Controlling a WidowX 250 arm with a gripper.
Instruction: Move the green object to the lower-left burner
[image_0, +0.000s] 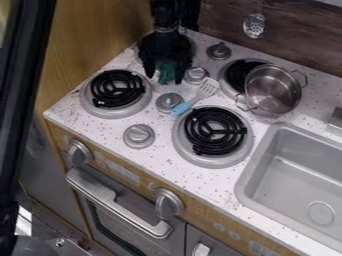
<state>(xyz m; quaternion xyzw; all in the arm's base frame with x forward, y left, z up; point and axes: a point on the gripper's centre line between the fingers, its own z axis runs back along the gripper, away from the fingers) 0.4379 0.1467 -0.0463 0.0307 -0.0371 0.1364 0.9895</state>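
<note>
Camera view has the green object (166, 73) between the parted fingers of the claw (163, 79), toward the upper corner of the desk (99, 131); grasping, lifting and placing on the lower-left burner (117, 90) seem left.

A pot (272, 91) sits partly on the back-right burner (235, 75); a spatula (195, 99) lies between burners, the sink (300, 175) at right.

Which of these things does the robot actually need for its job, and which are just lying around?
Part of the job:
- green object
- gripper
- lower-left burner

Just there:
- blue-handled spatula
- metal pot
- perforated utensil hanging at the back
- sink
</note>
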